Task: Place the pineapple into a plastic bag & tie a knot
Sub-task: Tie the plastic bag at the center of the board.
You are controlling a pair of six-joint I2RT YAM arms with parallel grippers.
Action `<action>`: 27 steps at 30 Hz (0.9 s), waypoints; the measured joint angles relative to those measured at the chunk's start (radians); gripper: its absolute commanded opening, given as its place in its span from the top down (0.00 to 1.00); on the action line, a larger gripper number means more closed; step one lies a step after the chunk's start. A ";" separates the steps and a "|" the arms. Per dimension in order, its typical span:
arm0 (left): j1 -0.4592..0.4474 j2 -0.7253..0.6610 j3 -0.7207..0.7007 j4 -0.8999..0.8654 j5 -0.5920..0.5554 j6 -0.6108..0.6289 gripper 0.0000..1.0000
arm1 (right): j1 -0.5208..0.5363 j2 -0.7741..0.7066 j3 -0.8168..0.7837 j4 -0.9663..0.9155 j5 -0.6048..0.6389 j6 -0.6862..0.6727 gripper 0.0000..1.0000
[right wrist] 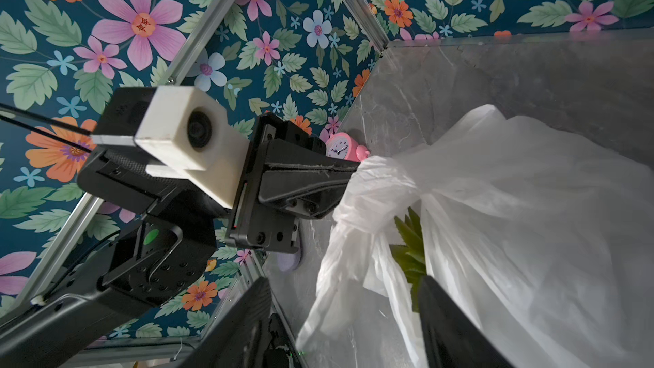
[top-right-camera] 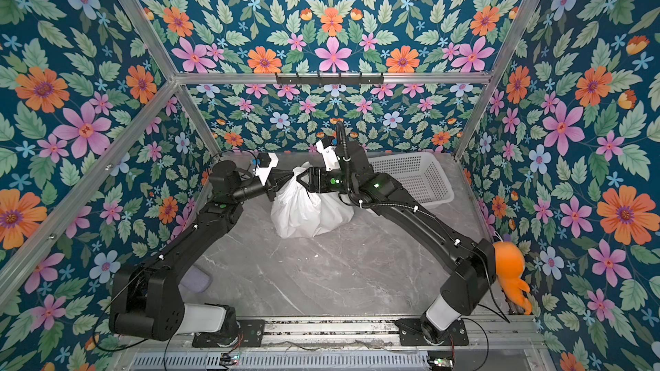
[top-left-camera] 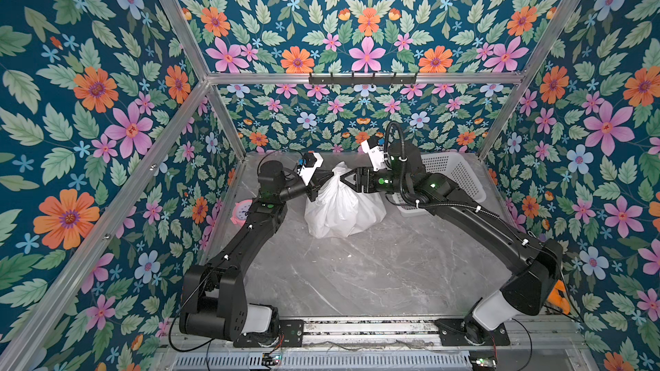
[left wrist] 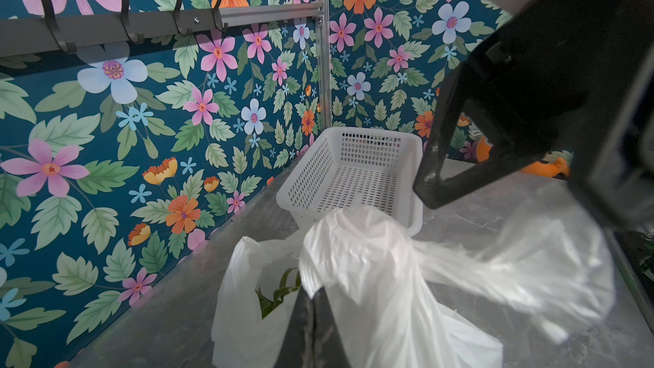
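Observation:
The white plastic bag (top-left-camera: 343, 208) (top-right-camera: 307, 212) stands at the back middle of the table. Green pineapple leaves (left wrist: 279, 292) (right wrist: 410, 242) show through its gaping mouth; the fruit's body is hidden. My left gripper (top-left-camera: 330, 175) (left wrist: 311, 292) is shut on the bunched top of the bag. Right at its tips (right wrist: 355, 168) the straps gather into a twisted knot (right wrist: 375, 178). My right gripper (top-left-camera: 345, 177) (right wrist: 343, 279) faces it from the other side, open, its jaws wide on either side of a loose hanging strap without pinching it.
A white perforated basket (top-left-camera: 460, 176) (left wrist: 354, 171) stands at the back right, partly under my right arm. A pink alarm clock (top-left-camera: 243, 212) sits by the left wall. An orange plush toy (top-right-camera: 510, 262) hangs at the right edge. A hook rail (top-left-camera: 362, 78) crosses the back wall.

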 measured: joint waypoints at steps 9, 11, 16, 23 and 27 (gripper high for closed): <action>0.000 -0.006 0.000 -0.002 0.000 0.009 1.00 | 0.005 0.091 0.063 -0.061 -0.039 0.033 0.69; 0.000 -0.008 0.000 -0.003 0.000 0.008 1.00 | 0.005 0.100 0.074 -0.074 -0.040 0.036 0.80; 0.000 -0.015 -0.003 -0.003 -0.004 0.011 1.00 | 0.005 0.106 0.087 -0.079 -0.042 0.039 1.00; 0.008 -0.031 -0.016 -0.018 -0.023 0.021 1.00 | 0.004 0.029 0.008 -0.121 -0.005 0.007 1.00; 0.015 -0.045 -0.030 -0.031 -0.026 0.040 1.00 | 0.000 -0.007 -0.029 -0.149 0.024 -0.020 1.00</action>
